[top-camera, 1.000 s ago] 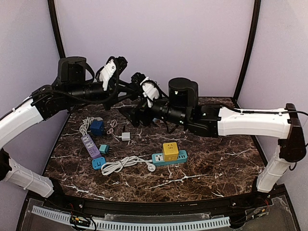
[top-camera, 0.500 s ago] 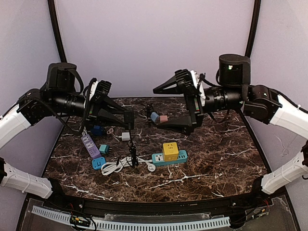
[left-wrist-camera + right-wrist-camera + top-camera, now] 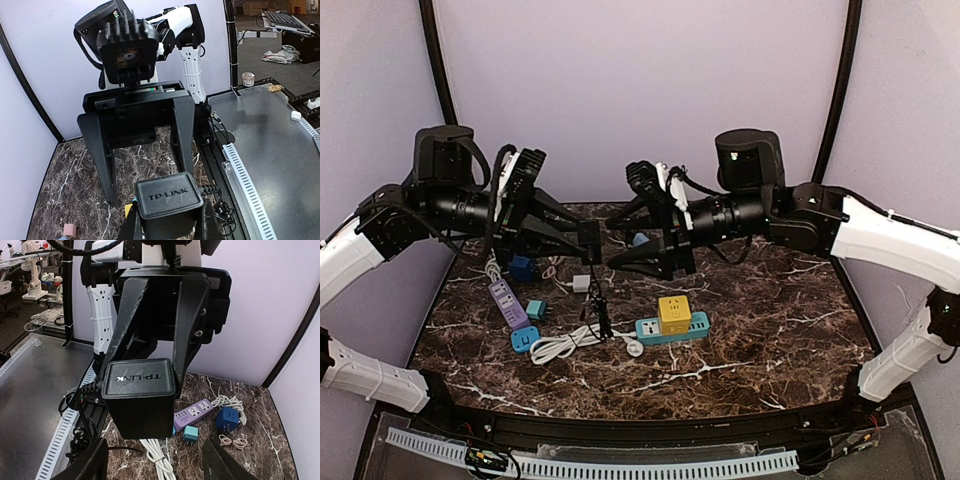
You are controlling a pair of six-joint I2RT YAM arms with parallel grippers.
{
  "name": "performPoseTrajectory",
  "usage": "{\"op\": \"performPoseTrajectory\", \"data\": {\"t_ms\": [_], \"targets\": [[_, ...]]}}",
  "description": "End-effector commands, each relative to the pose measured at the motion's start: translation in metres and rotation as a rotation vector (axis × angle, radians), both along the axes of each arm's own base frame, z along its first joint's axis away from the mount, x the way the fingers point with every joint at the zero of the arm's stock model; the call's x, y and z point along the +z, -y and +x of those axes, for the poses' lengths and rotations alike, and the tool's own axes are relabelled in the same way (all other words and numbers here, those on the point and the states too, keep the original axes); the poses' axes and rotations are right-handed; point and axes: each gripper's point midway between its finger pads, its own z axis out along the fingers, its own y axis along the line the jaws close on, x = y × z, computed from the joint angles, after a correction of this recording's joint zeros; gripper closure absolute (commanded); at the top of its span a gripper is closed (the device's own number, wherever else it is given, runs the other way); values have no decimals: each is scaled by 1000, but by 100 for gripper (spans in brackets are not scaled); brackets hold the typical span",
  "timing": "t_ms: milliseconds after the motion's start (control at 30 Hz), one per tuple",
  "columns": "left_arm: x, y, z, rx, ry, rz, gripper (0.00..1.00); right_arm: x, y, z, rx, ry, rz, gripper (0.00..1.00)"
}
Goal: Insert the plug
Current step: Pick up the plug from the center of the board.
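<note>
The plug is a black TP-LINK adapter, held in the air over the back of the table, with its black cable hanging to the marble. My left gripper is shut on it. In the left wrist view the plug sits between my fingers. My right gripper faces it from the right, jaws open, tips just short of it. In the right wrist view the plug floats above my open right gripper. A teal power strip with a yellow cube adapter lies below.
A purple power strip, blue cube socket, small teal adapter, grey adapter and a coiled white cable lie on the left half of the marble table. Purple walls close the back and sides.
My right arm swung left and lowered until its gripper faces the plug closely, and its jaws have narrowed somewhat. The left gripper kept the plug and barely moved.
</note>
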Motion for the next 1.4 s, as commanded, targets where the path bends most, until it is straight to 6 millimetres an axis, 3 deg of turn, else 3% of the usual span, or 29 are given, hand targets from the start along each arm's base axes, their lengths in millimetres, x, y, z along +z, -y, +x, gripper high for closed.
{"op": "performPoseTrajectory", "data": {"t_ms": [0, 267, 367, 500, 567, 633, 733, 767, 800, 833, 900, 967, 1067, 1200, 1367], "targets": [[9, 1, -3, -11, -18, -37, 99, 21, -4, 2, -3, -15, 101, 40], [8, 5, 6, 32, -25, -46, 99, 17, -18, 1, 37, -51, 122, 39], [8, 5, 6, 32, -31, -48, 99, 13, -24, -3, 60, -78, 113, 45], [5, 5, 7, 36, -42, -44, 99, 19, -27, -5, 77, -81, 138, 63], [4, 5, 7, 37, -47, -42, 99, 20, -28, -10, 103, -96, 144, 78], [2, 5, 6, 40, -54, -38, 99, 21, -30, -11, 104, -107, 144, 100], [-1, 4, 15, 95, -60, -31, 96, 21, -27, -1, 26, -103, 161, 100], [-1, 3, 19, 122, -62, -29, 66, 19, -26, 7, -32, -107, 165, 100], [-1, 1, 29, 184, -58, -28, 47, 19, -24, 22, -130, -107, 172, 100], [-1, -1, 33, 215, -53, -30, 19, 18, -21, 40, -257, -102, 178, 100], [4, -7, 47, 309, -38, -43, 4, 14, -9, 78, -530, -81, 184, 100], [9, -11, 61, 396, -43, -60, 2, 11, 4, 103, -738, -55, 201, 100], [15, -15, 81, 520, -119, -75, 10, 5, 7, 115, -887, -5, 200, 100], [11, -18, 107, 679, -239, -40, 34, 4, -3, 114, -972, 113, 173, 100], [-4, -13, 113, 690, -269, 25, 38, -1, -22, 109, -928, 140, 147, 100]]}}
